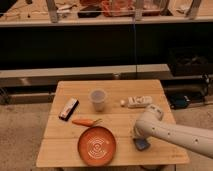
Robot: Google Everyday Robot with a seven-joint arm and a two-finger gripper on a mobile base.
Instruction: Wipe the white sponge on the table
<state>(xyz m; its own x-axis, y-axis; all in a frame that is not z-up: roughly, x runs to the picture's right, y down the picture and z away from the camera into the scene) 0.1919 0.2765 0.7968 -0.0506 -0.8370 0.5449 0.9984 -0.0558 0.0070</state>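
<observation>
The white sponge point(142, 145), a small blue-grey pad, lies on the light wooden table point(115, 90) near its front right edge. My gripper point(137, 137) comes in from the right at the end of the pale arm and points down right over the sponge, touching or almost touching it. The arm's wrist hides the gripper's tip and part of the sponge.
An orange plate point(97, 146) lies just left of the sponge. An orange carrot-like item point(84, 121), a dark flat box point(68, 108), a translucent cup point(98, 100) and a long white bar device point(139, 101) lie farther back. Shelving stands behind the table.
</observation>
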